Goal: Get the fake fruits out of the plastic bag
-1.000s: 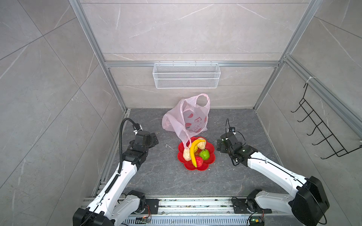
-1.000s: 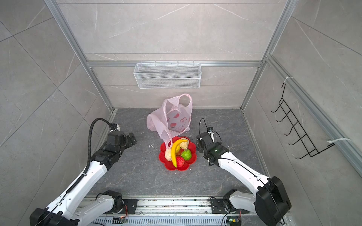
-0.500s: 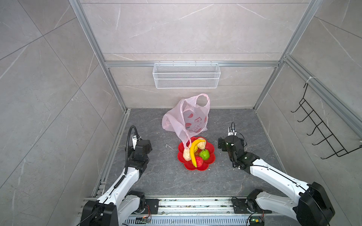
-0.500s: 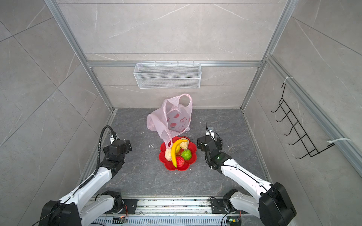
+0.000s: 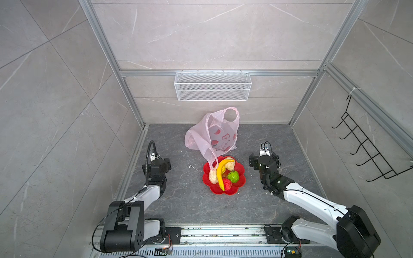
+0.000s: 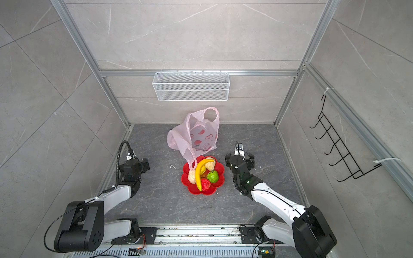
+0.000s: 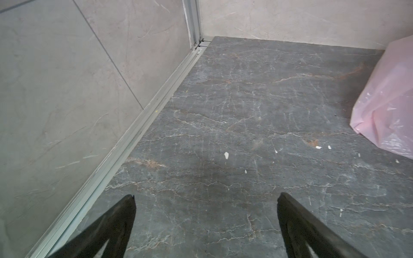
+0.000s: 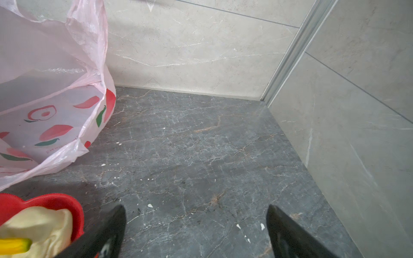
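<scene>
Fig.: fake fruits (image 5: 223, 173) piled on red dish (image 5: 243, 177), ctr, just near of plastic bag (image 5: 214, 134) whose handle (image 5: 210, 156) drapes onto them; left gripper (image 7: 205, 195) & right gripper (image 8: 195, 207) wide, empty, flanking dish; risk: any bag tug drags handle, spilling fruit.

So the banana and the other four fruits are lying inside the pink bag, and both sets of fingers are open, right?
Not inside the bag: both top views show the banana and the other four fruits lying in the red dish in front of it. The left fingers and right fingers are open.
</scene>
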Available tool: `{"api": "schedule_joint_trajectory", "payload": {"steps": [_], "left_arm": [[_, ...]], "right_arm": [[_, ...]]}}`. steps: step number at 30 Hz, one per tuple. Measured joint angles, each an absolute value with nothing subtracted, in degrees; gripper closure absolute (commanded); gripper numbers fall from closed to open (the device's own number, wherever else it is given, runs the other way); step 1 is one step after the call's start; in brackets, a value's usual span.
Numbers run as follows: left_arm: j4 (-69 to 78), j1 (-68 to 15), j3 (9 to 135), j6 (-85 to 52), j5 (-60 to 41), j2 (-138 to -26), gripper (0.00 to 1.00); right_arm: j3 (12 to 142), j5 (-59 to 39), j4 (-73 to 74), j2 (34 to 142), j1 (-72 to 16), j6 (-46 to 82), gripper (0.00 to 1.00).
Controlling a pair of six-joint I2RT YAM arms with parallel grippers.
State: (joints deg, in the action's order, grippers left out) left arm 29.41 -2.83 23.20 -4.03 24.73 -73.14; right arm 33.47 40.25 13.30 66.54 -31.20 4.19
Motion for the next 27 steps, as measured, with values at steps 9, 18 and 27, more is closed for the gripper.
{"api": "schedule_joint_trajectory", "payload": {"steps": [9,18,27], "left_arm": [[39.4,-2.8,18.0,-2.6,21.7,-75.8,0.0],[46.6,-2.8,17.0,-2.5,20.7,-81.2,0.0],[48.0,-1.0,18.3,-2.4,18.1,-85.0,0.0]], "right_arm": [[30.7,38.5,18.5,67.4,-24.3,4.1,0.01],[27.4,37.5,22.2,68.8,-21.7,4.3,0.01],[26.9,36.6,26.2,70.9,-19.4,3.8,0.01]]}}
